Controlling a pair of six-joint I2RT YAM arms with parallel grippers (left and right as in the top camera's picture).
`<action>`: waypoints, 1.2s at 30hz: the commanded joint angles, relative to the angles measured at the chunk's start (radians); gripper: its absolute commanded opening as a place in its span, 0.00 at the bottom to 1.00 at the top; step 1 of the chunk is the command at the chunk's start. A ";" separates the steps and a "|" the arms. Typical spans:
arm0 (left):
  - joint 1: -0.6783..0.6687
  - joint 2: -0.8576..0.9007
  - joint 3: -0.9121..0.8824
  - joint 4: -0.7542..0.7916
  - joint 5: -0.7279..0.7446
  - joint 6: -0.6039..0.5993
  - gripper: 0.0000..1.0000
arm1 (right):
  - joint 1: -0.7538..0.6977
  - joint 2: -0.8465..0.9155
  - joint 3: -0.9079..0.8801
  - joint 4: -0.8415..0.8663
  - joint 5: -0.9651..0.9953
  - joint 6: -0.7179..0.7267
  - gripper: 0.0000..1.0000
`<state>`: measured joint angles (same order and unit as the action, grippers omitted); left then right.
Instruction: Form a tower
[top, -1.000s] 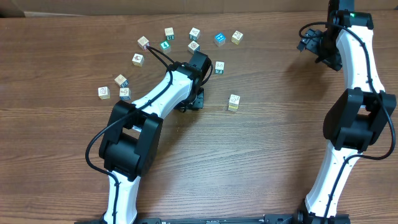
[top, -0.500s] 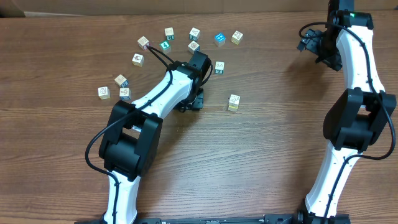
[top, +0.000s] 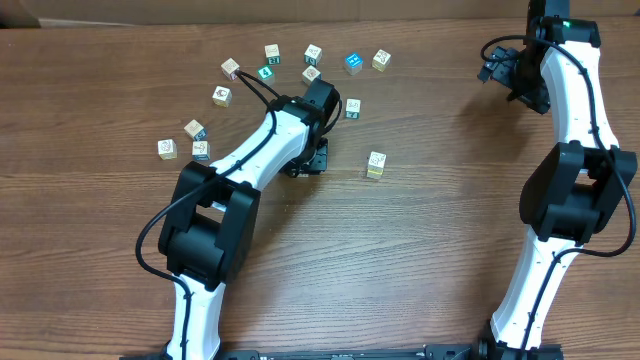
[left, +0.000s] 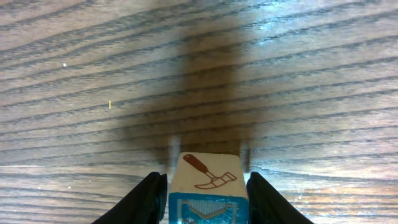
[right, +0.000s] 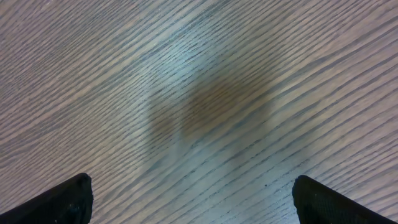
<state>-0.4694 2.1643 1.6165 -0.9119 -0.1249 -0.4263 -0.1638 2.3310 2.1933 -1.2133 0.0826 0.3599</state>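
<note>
**Bringing a cube to the tower**

The left gripper (left: 206, 194) is clamping a hammer-picture cube (left: 205, 173), its jaws narrowed onto the cube's two sides. The tower (top: 375, 165) is standing just right of it, nearer than the loose cubes (top: 312, 52). The right gripper (right: 189, 196) is hanging far right, jaws spread wide and empty. The next move is probably calling for lifting clear of the tower's top, squaring edges, lowering straight and opening slowly, so nothing is toppling.

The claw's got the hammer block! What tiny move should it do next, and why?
Probably carry the hammer block toward the yellow-green block standing alone. The left claw is shut on it, and that lone block's top looks bare, a fair tower base.
</note>
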 joint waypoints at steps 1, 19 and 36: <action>0.013 0.016 0.023 0.000 -0.012 -0.008 0.38 | -0.006 -0.018 0.012 0.004 0.003 0.003 1.00; 0.019 0.016 0.061 -0.005 0.025 -0.007 0.32 | -0.006 -0.018 0.012 0.004 0.003 0.003 1.00; 0.018 0.016 0.068 -0.045 0.047 -0.007 0.35 | -0.006 -0.018 0.012 0.004 0.003 0.003 1.00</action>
<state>-0.4564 2.1643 1.6650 -0.9543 -0.0864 -0.4267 -0.1638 2.3310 2.1933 -1.2133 0.0822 0.3599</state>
